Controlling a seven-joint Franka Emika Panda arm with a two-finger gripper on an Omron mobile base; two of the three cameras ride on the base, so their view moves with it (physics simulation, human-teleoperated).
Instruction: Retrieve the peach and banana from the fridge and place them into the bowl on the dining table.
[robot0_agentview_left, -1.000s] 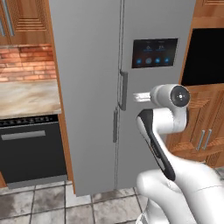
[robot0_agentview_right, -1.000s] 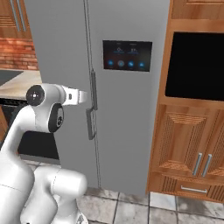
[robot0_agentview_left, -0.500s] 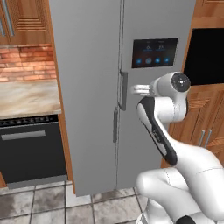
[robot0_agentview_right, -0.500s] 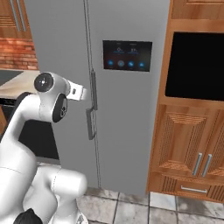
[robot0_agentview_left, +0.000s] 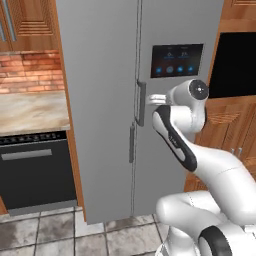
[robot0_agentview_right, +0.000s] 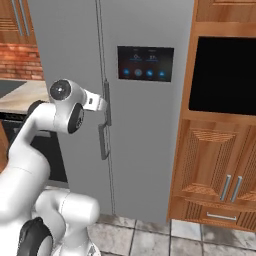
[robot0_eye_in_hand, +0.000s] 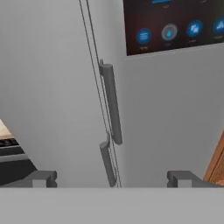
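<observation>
The grey two-door fridge (robot0_agentview_left: 100, 100) stands shut in front of me, with a dark touch panel (robot0_agentview_left: 176, 60) on its right door. My gripper (robot0_agentview_left: 149, 99) is open and empty, held level just in front of the right door's bar handle (robot0_agentview_left: 141, 103). In the right base view the gripper (robot0_agentview_right: 101, 104) overlaps the same handle (robot0_agentview_right: 107, 102). In the hand view the gripper (robot0_eye_in_hand: 113, 179) points at the door seam, with the upper handle (robot0_eye_in_hand: 111, 103) and the lower handle (robot0_eye_in_hand: 107, 164) ahead. The peach and banana are hidden behind the shut doors. The bowl and dining table are out of view.
A black oven (robot0_agentview_right: 225, 75) sits in wooden cabinetry right of the fridge, with cabinet doors (robot0_agentview_right: 220, 170) below it. To the left are a stone counter (robot0_agentview_left: 30, 112), a brick wall (robot0_agentview_left: 30, 72) and a black appliance (robot0_agentview_left: 35, 170). The floor (robot0_agentview_left: 60, 235) is tiled.
The arm has lifted and stretched forward, bringing the open gripper up and closer to the fridge's right door handle. The fridge doors have stayed shut.
</observation>
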